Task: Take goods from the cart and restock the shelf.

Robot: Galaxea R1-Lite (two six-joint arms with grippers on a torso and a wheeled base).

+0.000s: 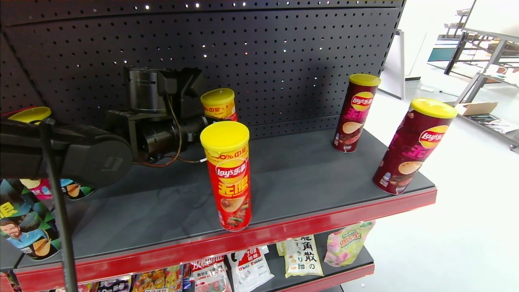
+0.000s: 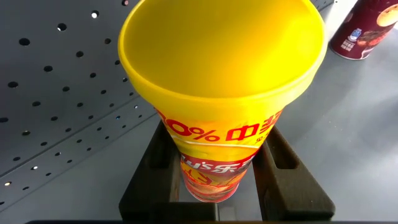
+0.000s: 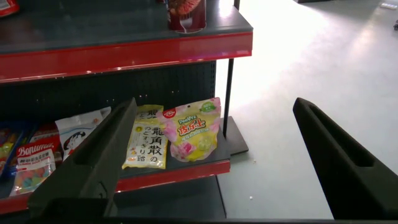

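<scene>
Taking the front can [image 1: 229, 178], which is standing upright at the lip of the shelf board [image 1: 304, 182], as the landmark: to its left the left arm [image 1: 81, 150] is lying level across the board. Just behind the front can and a touch left of it, the left gripper [image 2: 217, 146] is holding the held can [image 1: 219, 103], a second red tube with a yellow lid. In the left wrist view its fingers [image 2: 286, 171] are pressing on the lower body of the tube from both sides, so it is sitting between them, not ahead of them. Its long axis is running vertical, lid up, crossing the level fingers squarely. It is sitting close in front of the pegboard [image 1: 263, 52]. Whether its base is resting on the board I cannot tell, as the front can is hiding it.

I am judging the placing as nearly done. What is coming calls for opening the fingers and backing out leftwards, away from the front can, which is standing near the wrist and could be knocked.

Right of the front can, the farther maroon can [image 1: 356, 115] and the nearer maroon can [image 1: 413, 148] are standing well apart. The right gripper [image 3: 216, 109] is hanging lower than the front can, out before the snack bags [image 3: 189, 127], with its fingers [image 3: 93, 162] spread wide and holding nothing. The left arm is plainly the nearer one.
</scene>
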